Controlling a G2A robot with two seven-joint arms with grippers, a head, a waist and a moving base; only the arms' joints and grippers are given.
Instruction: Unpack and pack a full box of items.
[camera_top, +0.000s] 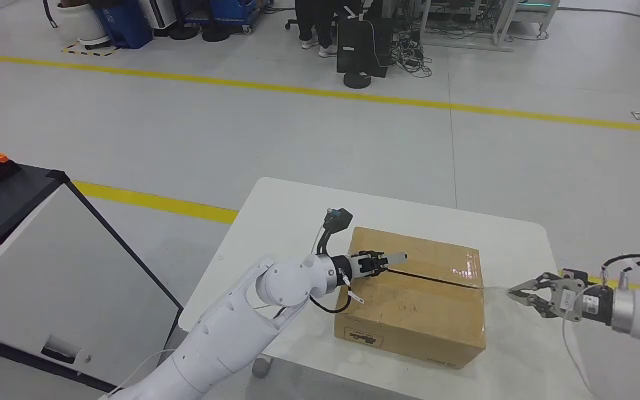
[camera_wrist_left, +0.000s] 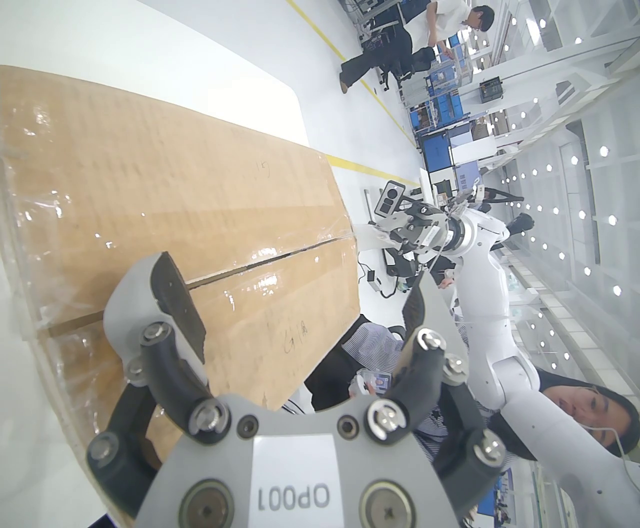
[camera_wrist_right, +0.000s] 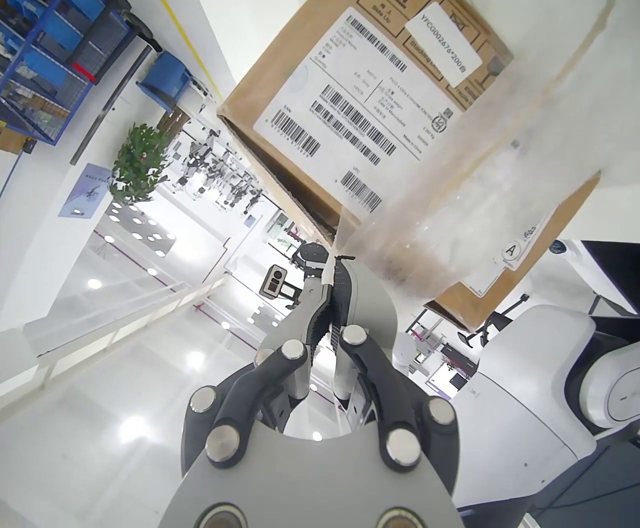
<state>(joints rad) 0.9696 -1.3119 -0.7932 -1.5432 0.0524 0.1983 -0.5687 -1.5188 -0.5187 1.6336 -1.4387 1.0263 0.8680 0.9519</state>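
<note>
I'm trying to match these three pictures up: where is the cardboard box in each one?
Top view: the cardboard box lies mid-picture on the white table.
Left wrist view: its taped upper face runs beneath the open left hand.
Right wrist view: its labelled end stands just beyond the right hand.
Shared landmark: the right hand pinching clear tape at the box's end.

Pale grey floor (camera_top: 200, 130) crossed by yellow lines (camera_top: 300, 90), blue bins (camera_top: 125, 25) and workbenches (camera_top: 470, 20) behind.

Top camera looks down on the desk (camera_top: 300, 210); wrist cameras face the shared box (camera_top: 430, 300) closely from opposite ends.
</note>
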